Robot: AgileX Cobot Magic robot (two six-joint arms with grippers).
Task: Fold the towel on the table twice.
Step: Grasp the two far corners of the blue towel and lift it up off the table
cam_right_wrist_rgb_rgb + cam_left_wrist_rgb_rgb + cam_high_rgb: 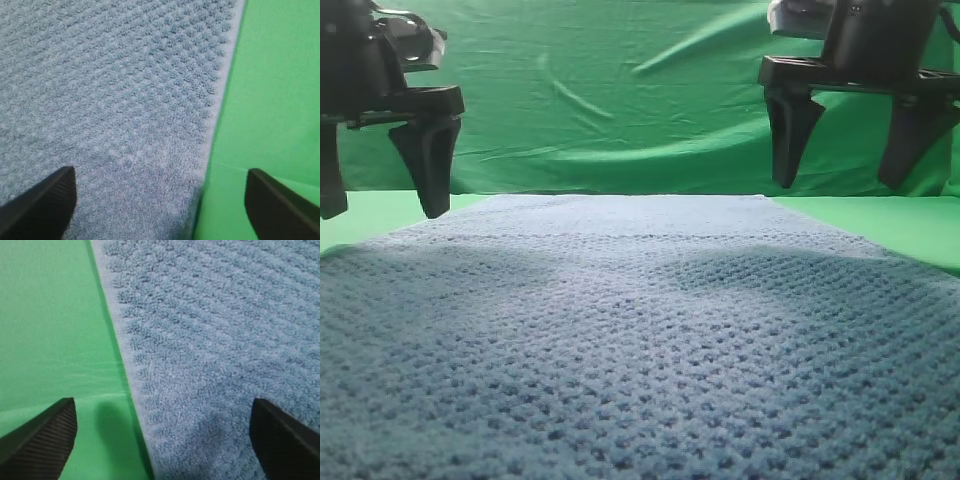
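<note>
My left end effector point(382, 195) hangs released above the left hem of the thick blue-grey waffle-knit towel point(640, 340), its black jaws spread so that one side sits over the smooth bright green tabletop point(905, 225) and the other over cloth, straddling the edge I judge it must pinch. The towel lies flat and unfolded across the tabletop, filling the view. My right end effector point(848, 170) mirrors that stance at the right hem, also released and holding nothing, placed for a paired lift. A wrinkled green backdrop cloth point(620, 90) hangs behind.
</note>
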